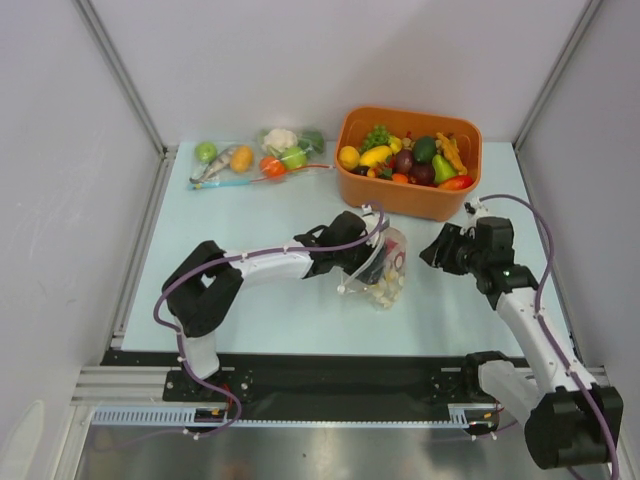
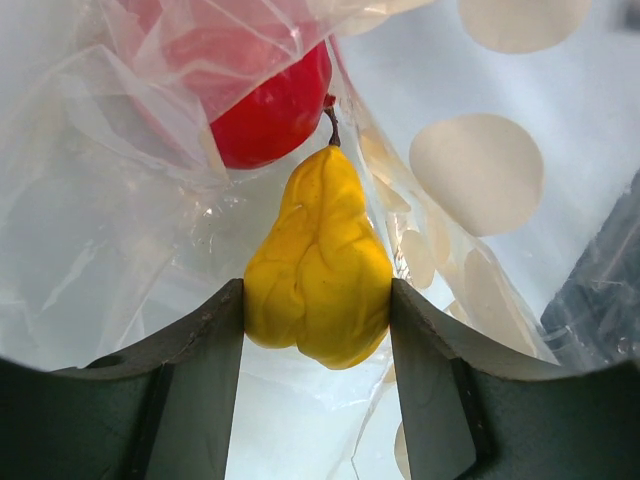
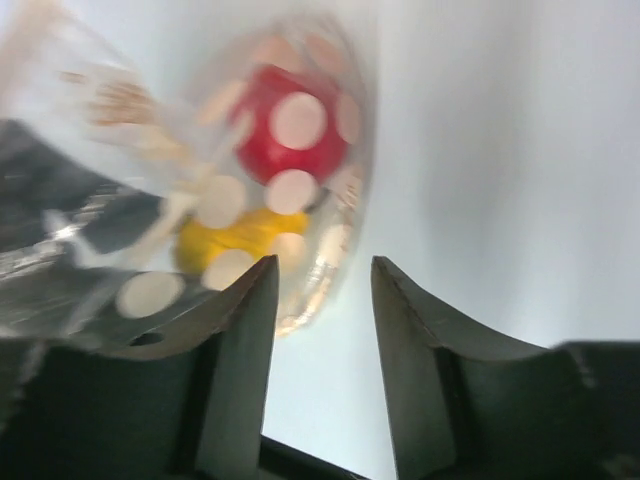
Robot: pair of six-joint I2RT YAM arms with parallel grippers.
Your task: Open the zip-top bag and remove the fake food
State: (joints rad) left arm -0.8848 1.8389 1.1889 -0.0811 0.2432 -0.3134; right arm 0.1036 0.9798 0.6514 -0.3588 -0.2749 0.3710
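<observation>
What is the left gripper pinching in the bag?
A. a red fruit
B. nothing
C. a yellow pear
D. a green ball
C: the left gripper presses on both sides of the yellow pear inside the bag; the red fruit sits beyond it, untouched.

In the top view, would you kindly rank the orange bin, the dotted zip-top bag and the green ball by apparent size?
Largest: orange bin
Then: zip-top bag, though partly covered
Smallest: green ball
</observation>
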